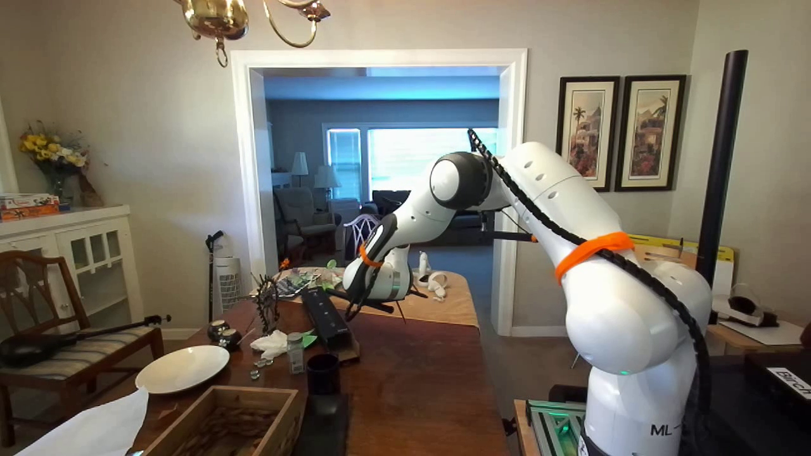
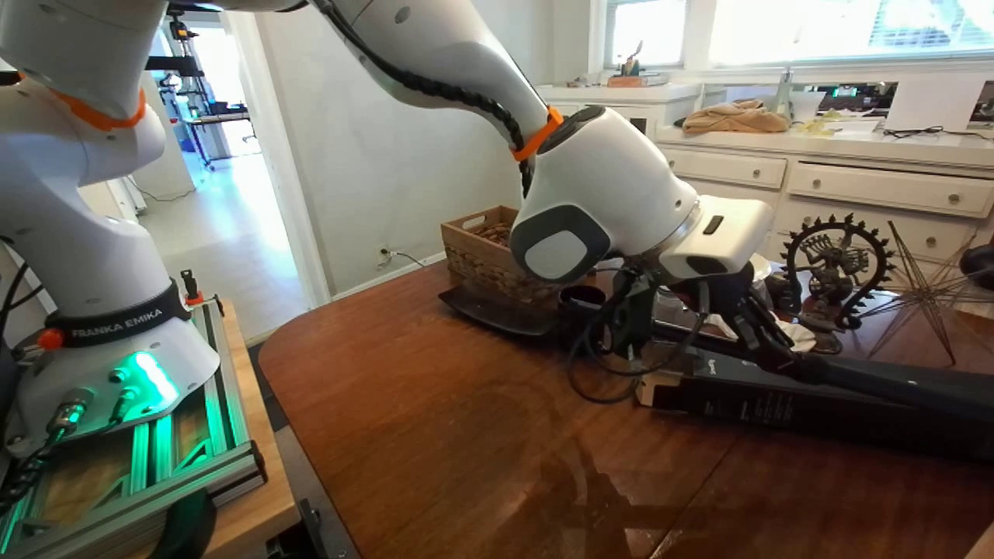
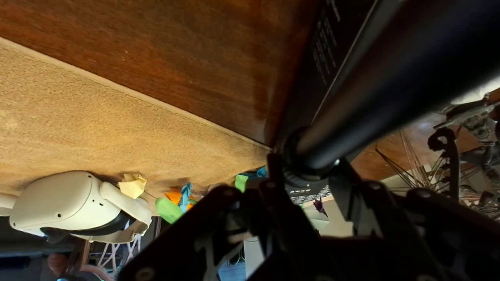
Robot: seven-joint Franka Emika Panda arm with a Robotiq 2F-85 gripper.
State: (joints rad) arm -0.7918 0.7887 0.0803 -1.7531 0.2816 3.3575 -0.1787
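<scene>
the black jointed gripper (image 3: pixel 308 162) clasps a long black tube (image 3: pixel 390 89) (shiny from here) near a black cardboard box (image 2: pixel 776 405) at right.

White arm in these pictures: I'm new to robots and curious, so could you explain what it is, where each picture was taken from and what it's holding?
That's a robot arm, ending in a two-fingered gripper that works like a hand. Two pictures come from cameras standing outside the robot; both exterior views show it over a wooden table. The third comes from a camera on its wrist, looking past the gripper, and appears upside down. On the table are a wooden basket, a white plate, a dark ring-shaped statue, a long black box and, on a tan cloth, a white headset. The gripper is closed around a black rod, close to the box; whether the two touch, I can't tell.
</scene>
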